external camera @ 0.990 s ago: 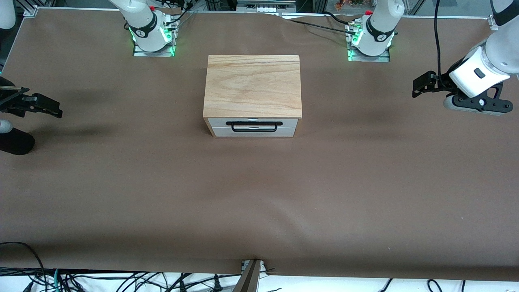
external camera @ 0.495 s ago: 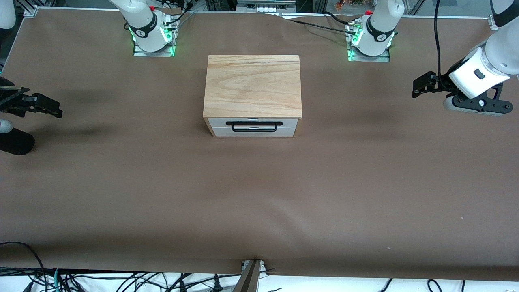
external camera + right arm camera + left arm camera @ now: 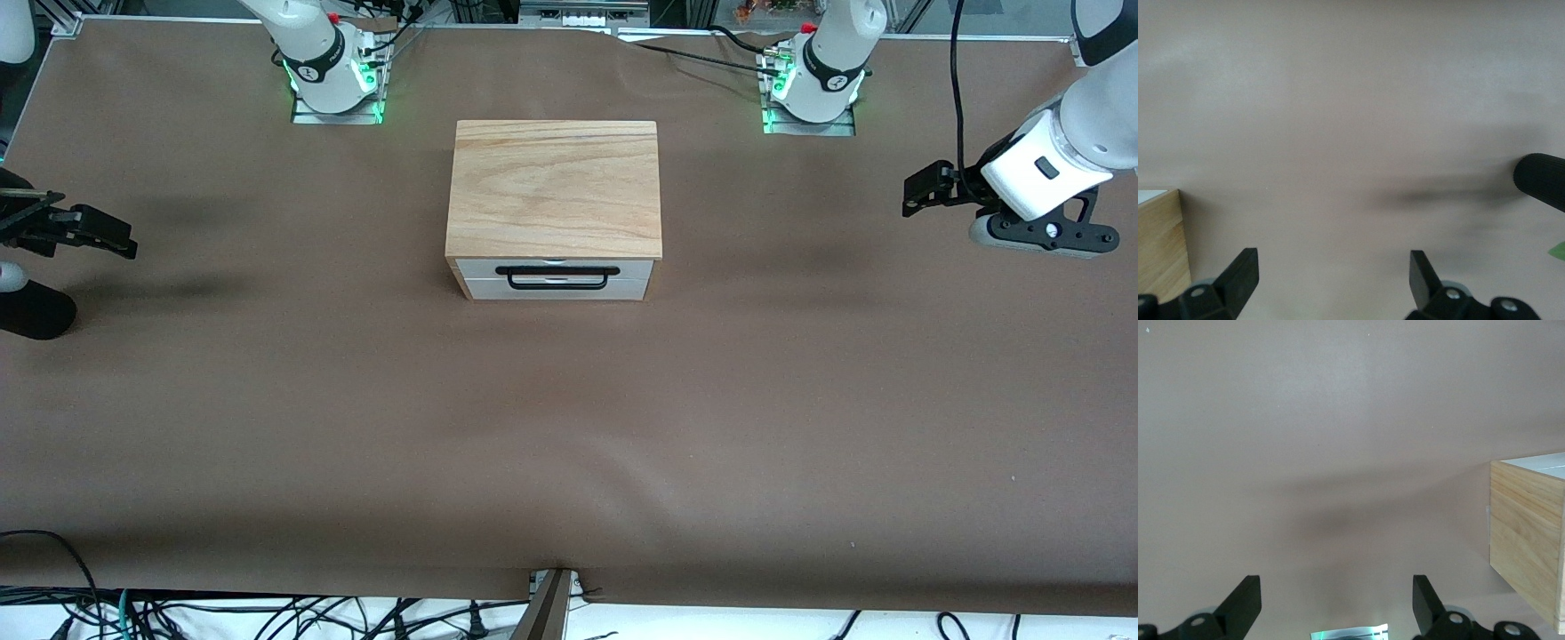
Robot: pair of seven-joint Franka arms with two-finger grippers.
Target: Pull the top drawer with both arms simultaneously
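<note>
- At the right arm's end of the table, the right gripper (image 3: 111,238) hangs in the air over bare brown cloth, well apart from the box. Its right wrist view shows the two black fingers (image 3: 1238,270) spread wide with nothing between them.
- Just beside that gripper at the table's edge is a black rounded cylinder (image 3: 34,309), also seen in the right wrist view (image 3: 1540,179).
- Mid-table stands the wooden box (image 3: 555,187), its light grained top facing up. The top drawer (image 3: 556,268) sits in the box's face that is turned toward the front camera; its white front lies flush with the box, pushed fully in, so nothing of its inside shows. Its thin black handle (image 3: 557,276) has nothing touching it. Below it is a second white drawer front (image 3: 556,290), also shut.
- Toward the left arm's end, the left gripper (image 3: 916,188) hovers over bare cloth, well apart from the box. The left wrist view shows its fingers (image 3: 1243,600) wide apart and holding nothing, with a corner of the box (image 3: 1528,540) at that picture's edge.
- The brown table (image 3: 569,427) carries nothing else.
</note>
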